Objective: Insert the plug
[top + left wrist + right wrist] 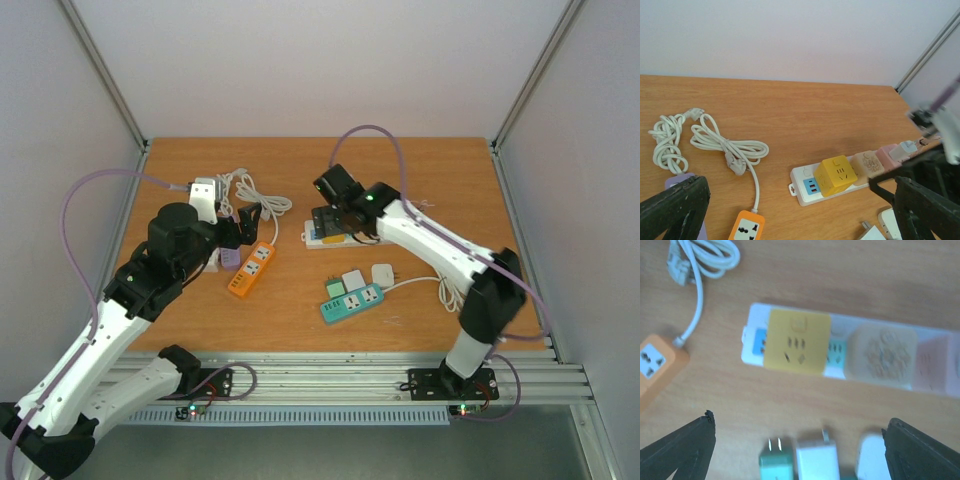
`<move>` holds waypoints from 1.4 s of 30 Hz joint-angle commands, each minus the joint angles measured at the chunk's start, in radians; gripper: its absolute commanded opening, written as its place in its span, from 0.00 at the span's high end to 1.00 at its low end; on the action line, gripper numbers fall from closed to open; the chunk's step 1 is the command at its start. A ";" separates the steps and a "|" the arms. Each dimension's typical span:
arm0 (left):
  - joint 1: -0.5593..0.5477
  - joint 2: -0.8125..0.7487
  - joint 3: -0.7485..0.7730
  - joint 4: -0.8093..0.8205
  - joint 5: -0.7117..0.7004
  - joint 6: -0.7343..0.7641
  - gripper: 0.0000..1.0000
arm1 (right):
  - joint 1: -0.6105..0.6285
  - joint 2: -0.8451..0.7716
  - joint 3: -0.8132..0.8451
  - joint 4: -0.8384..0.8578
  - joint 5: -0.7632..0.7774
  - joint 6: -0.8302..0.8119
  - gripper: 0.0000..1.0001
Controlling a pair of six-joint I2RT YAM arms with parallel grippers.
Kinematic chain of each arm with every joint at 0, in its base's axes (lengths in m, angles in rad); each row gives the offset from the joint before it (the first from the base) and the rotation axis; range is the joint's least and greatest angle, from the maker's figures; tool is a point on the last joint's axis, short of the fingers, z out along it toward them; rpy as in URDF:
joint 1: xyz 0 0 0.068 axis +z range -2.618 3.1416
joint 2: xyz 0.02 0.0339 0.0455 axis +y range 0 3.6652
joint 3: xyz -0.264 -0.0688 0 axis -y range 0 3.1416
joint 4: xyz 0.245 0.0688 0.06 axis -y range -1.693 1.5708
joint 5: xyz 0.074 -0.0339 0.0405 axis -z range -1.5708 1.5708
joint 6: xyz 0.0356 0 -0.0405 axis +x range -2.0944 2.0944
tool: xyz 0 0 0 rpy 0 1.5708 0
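Right tool point(799, 419) gapes empty over the yellow cube adapter point(797, 342) on the white plastic power strip point(799, 192); left tool point(788, 181) gapes too.

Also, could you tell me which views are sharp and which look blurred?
Right wrist: blurred, the yellow cube adapter and white power strip soft-edged. Left wrist: scene crisp, only its dark fingers and the other arm soft. Top external: sharp, evenly lit, faint shadows.

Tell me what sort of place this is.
Probably a robot lab test cell: a wooden table boxed in by white panels, two arms bolted to an aluminium rail, and power strips laid out.
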 commanded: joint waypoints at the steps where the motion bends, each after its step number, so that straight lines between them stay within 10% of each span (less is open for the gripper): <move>1: 0.002 -0.001 0.010 0.057 0.049 0.006 0.01 | 0.006 -0.133 -0.197 0.001 0.020 0.085 0.10; 15: 0.002 -0.020 -0.025 0.104 0.272 -0.115 0.01 | 0.007 -0.116 -0.473 0.095 -0.088 0.089 0.39; 30: 0.002 -0.047 -0.071 0.057 0.260 -0.158 0.01 | 0.006 0.048 -0.483 0.194 -0.116 0.035 0.36; 42: 0.002 -0.044 -0.113 0.058 0.227 -0.159 0.01 | 0.006 0.022 -0.515 0.291 -0.112 0.016 0.56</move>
